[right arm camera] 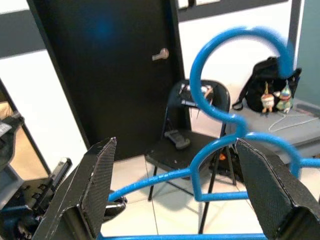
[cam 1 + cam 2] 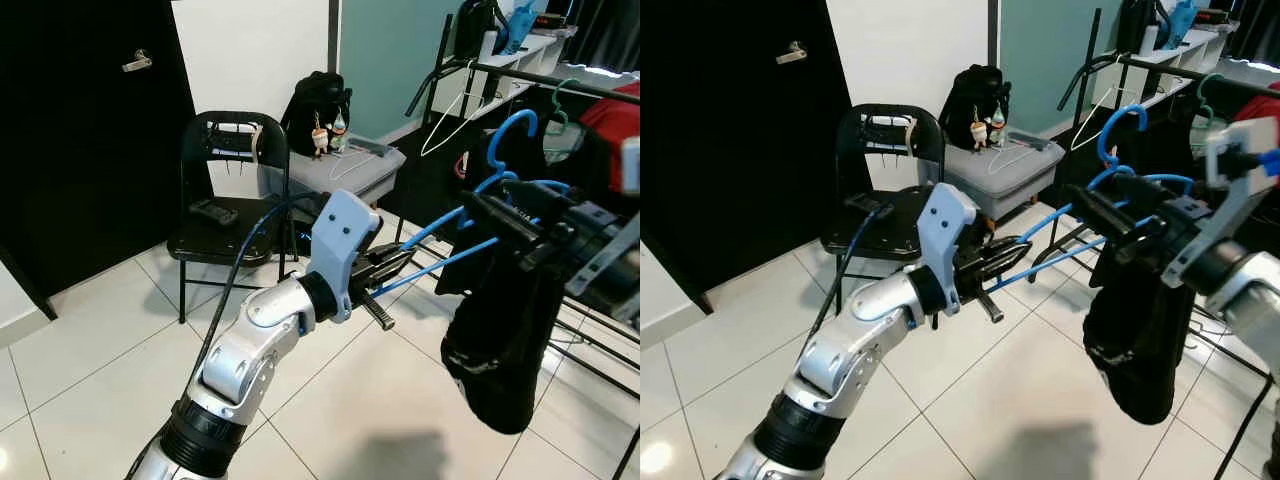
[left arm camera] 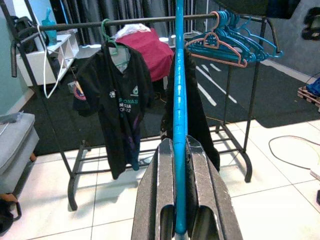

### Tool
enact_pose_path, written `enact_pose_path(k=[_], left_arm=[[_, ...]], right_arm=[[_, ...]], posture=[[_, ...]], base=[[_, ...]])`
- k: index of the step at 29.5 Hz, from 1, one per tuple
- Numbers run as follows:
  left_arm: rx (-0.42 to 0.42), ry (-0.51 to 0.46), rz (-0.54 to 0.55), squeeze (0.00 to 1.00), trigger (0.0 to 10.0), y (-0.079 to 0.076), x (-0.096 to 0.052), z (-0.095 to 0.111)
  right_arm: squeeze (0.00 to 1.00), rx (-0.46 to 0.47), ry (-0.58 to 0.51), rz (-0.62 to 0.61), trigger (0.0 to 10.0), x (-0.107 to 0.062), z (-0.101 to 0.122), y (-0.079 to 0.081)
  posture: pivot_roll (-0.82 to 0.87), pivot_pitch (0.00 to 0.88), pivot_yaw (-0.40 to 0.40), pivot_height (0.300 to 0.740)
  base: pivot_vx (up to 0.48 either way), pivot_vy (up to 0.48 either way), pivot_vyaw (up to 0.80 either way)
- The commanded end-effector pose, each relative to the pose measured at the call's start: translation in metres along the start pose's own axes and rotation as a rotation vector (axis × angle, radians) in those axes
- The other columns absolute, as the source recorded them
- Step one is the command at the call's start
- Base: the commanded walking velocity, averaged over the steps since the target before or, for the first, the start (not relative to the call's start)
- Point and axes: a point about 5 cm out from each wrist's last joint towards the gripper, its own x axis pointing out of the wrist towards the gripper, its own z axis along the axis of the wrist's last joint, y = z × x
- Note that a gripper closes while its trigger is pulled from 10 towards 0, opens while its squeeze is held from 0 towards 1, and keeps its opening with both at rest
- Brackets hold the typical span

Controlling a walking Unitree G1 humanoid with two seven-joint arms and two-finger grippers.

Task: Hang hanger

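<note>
The blue plastic hanger [image 2: 470, 215] is held in the air between the two arms, a black garment [image 2: 500, 340] drooping from it. The left gripper [image 2: 385, 268] is clamped on the hanger's end corner. The right gripper [image 2: 1110, 215] has its fingers [image 1: 97, 175] spread wide, either side of the hook. Behind stands a clothes rack [image 3: 150, 20] with a black T-shirt [image 3: 117, 100]

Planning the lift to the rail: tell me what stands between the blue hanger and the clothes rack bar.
Nothing visible blocks it. The blue hanger with its dark garment is held by the left gripper below the rack bar. A green hanger already hangs nearby.
</note>
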Motion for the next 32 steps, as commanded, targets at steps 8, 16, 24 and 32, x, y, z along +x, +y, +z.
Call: enact_pose_path(k=[8, 16, 24, 32], left_arm=[[0.018, -0.098, 0.010, 0.00, 0.0, 0.015, -0.007, 0.017], [-0.029, -0.156, -0.188, 0.00, 0.0, 0.023, -0.028, 0.030], [-0.140, -0.190, -0.332, 0.00, 1.1, 0.034, -0.054, 0.031], [-0.176, -0.166, -0.451, 0.00, 4.3, 0.041, -0.081, 0.026]], right_arm=[[0.00, -0.092, 0.089, 0.187, 10.0, -0.061, 0.011, 0.012], [0.00, -0.303, 0.110, 0.081, 10.0, -0.106, 0.067, -0.019], [0.00, -0.386, 0.141, 0.091, 10.0, -0.124, 0.103, -0.031], [0.00, -0.357, 0.311, 0.231, 10.0, -0.115, 0.101, -0.035]], posture=[[-0.23, 0.000, 0.000, 0.740], [-0.25, 0.000, 0.003, 0.740], [-0.27, 0.000, -0.001, 0.740], [-0.28, 0.000, -0.011, 0.740]], base=[[0.000, 0.000, 0.00], [0.000, 0.000, 0.00], [0.000, 0.000, 0.00], [0.000, 0.000, 0.00]])
